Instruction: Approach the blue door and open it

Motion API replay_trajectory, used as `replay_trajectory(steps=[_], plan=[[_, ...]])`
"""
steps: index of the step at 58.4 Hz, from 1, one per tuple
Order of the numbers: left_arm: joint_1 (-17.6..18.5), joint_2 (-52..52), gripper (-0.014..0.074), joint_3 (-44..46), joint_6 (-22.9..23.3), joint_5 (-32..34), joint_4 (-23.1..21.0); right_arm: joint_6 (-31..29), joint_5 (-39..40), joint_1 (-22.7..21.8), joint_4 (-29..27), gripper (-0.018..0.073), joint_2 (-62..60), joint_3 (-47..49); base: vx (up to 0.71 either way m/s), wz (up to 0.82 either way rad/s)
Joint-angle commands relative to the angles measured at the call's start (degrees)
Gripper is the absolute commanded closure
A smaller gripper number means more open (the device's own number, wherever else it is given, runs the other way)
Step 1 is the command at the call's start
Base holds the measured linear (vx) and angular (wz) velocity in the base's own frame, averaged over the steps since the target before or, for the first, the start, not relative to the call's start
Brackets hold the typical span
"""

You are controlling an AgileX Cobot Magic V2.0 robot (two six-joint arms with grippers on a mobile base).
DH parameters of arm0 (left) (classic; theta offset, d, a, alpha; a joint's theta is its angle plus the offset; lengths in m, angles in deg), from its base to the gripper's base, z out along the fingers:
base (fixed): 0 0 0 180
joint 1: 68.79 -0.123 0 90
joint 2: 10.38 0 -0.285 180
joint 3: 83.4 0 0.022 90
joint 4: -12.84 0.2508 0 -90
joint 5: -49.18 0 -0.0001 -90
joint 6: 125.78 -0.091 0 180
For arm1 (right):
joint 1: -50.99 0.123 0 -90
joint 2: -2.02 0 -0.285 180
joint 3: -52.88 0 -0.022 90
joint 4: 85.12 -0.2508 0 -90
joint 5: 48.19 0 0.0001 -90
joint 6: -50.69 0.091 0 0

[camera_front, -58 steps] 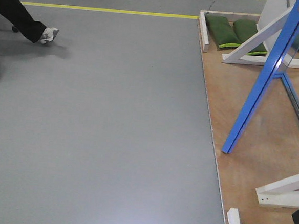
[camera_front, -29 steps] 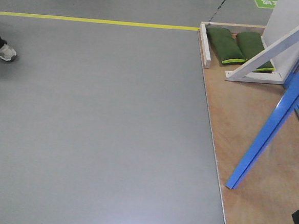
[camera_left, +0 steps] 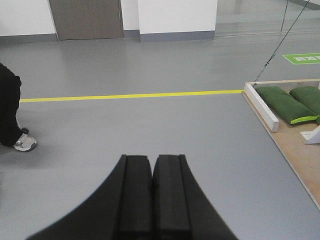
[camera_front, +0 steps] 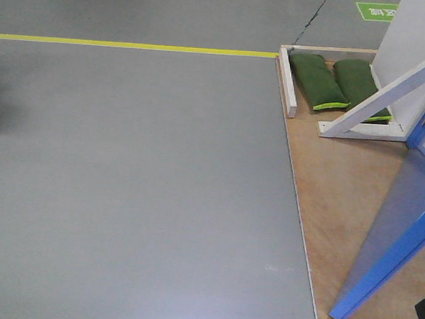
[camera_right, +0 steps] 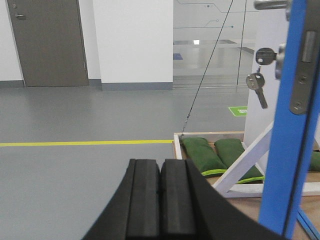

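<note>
The left gripper (camera_left: 151, 197) and right gripper (camera_right: 160, 200) are each pressed together and empty, likely because the base does the approaching, while the door (camera_front: 397, 231) stands edge-on at right, its white frame (camera_front: 381, 95) weighted by sandbags (camera_front: 316, 79).

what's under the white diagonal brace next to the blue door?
The right green sandbag, lying on the wooden platform; the white brace covers a strip of it. The left green sandbag lies beside, uncovered.

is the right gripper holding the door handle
No, the right gripper is shut on nothing, and the handle of the blue door sits untouched, up to its right.
</note>
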Motion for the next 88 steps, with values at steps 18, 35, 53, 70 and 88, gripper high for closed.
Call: replay_trajectory(steps=[18, 35, 53, 70, 88], plan=[[0.12, -0.92, 0.0524, 1.55, 0.39, 4.84, -0.15, -0.13, 4.84, -0.07, 0.03, 0.0548, -0.92, 0.02, 0.29, -0.03], [0.12, -0.92, 0.0524, 1.55, 0.39, 4.84, -0.15, -0.13, 4.84, -0.07, 0.03, 0.0548, -0.92, 0.02, 0.24, -0.03], [0.13, -0.87, 0.0524, 1.55, 0.39, 4.84, -0.15, -0.13, 4.84, -0.07, 0.03, 0.0548, -0.87, 0.02, 0.15, -0.02], [0.13, -0.80, 0.0524, 1.55, 0.39, 4.84, -0.15, -0.13, 4.84, -0.07, 0.03, 0.0548, -0.82, 0.02, 0.06, 0.00], [0.13, -0.80, 0.0524, 1.55, 0.39, 4.84, -0.15, -0.13, 4.62, -0.07, 0.03, 0.0548, -0.83, -0.03, 0.01, 0.00]])
